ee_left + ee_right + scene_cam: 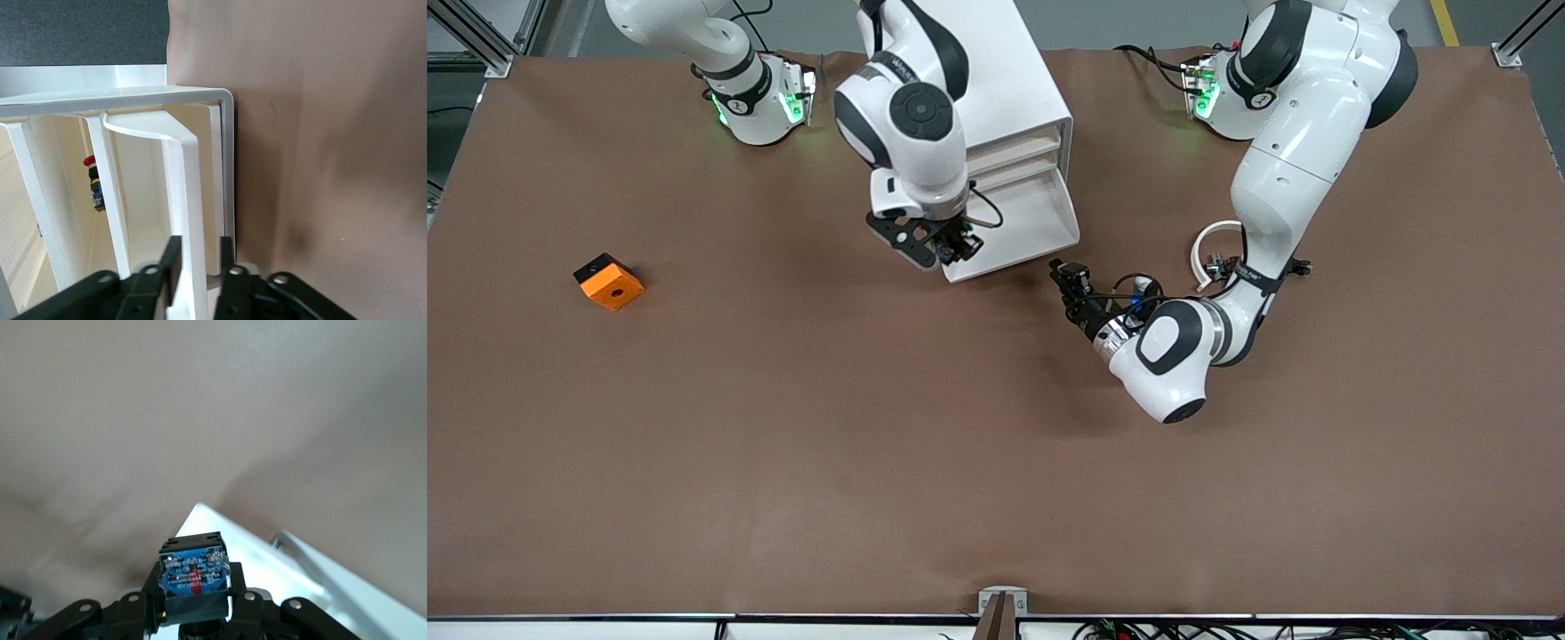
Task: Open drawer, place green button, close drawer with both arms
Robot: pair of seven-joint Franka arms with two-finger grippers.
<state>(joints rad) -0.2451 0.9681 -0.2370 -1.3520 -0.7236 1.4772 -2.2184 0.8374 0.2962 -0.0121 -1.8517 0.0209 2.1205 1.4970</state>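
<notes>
Right claw over the drawer, clamping the button; left claw part-open just clear of the drawer.

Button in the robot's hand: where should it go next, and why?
Probably slide the right gripper a little further over the middle of the open drawer. It holds the button above the drawer's edge, so dropping it now might miss. The left gripper sits just in front of the drawer's corner.
</notes>
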